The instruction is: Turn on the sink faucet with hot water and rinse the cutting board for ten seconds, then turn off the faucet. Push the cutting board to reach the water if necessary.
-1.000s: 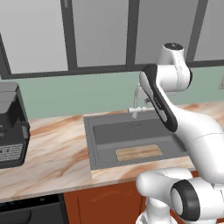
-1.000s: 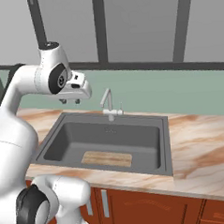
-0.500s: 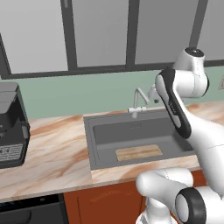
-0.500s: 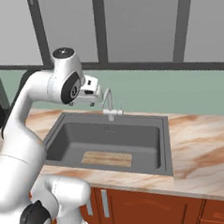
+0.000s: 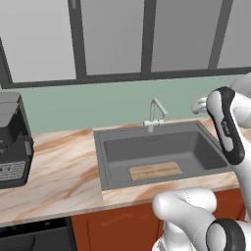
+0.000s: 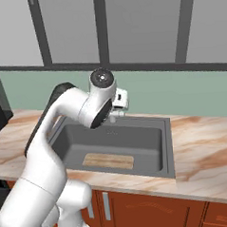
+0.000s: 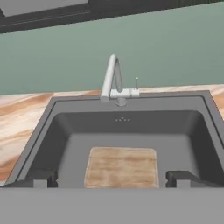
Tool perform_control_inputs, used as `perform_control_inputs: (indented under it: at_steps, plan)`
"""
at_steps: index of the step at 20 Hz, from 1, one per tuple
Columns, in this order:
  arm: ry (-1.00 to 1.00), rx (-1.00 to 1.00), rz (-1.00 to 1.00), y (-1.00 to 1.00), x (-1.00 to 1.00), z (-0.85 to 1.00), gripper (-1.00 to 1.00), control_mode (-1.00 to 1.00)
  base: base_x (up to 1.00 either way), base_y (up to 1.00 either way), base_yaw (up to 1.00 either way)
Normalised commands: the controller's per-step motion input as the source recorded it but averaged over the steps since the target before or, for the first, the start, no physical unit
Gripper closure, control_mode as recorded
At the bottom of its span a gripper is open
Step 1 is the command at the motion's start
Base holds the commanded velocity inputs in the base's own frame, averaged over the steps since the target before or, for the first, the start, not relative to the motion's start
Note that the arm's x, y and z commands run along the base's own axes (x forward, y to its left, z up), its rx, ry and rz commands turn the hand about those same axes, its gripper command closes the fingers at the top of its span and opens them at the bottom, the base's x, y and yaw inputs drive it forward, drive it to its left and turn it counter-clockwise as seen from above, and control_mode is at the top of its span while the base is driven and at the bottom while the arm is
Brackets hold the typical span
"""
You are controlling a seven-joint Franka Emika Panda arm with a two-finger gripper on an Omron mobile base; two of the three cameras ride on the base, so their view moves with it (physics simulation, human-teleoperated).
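Tan wood lies nearest to us: the cutting board (image 5: 156, 171) rests flat on the dark floor of the sink (image 5: 100, 159), toward the near wall and a little left of the basin's middle in the left base view. Seen from the hand view, we find the board (image 7: 121, 166) lying between our two dark fingertips (image 7: 41, 177), which stand spread wide at either side with nothing between them; the gripper (image 7: 111, 180) hangs well above the basin and touches nothing. Around the basin runs its flat grey rim, set in the marbled peach counter (image 5: 59, 176). At the far rim, behind the basin's middle, stands the sink faucet (image 5: 155, 115), its thin spout angled up and bent over, with the short lever sticking out sideways at its base (image 7: 127, 92). We see no stream under the spout, and the board looks dry. Far left on the counter sits a dark coffee machine (image 5: 13, 139). Beyond everything rises the pale green wall (image 6: 190, 91), with grey framed panels above it.
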Motion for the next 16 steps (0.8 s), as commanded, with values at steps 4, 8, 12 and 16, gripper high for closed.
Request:
perform_control_inputs:
  at_steps: [4,8,12,16]
  plan:
    - [-0.30,0.14,0.07,-0.56,0.00,0.00,-1.00,-1.00,0.00,0.00,0.00]
    - [-0.25,0.04,0.09,-0.34,0.00,-0.08,-1.00,-1.00,0.00,0.00,0.00]
    - [-0.19,0.00,0.08,-0.12,0.00,-0.16,-1.00,-1.00,0.00,0.00,0.00]
    - [-0.13,0.00,0.02,0.00,0.08,-0.08,-1.00,-1.00,0.00,0.00,0.00]
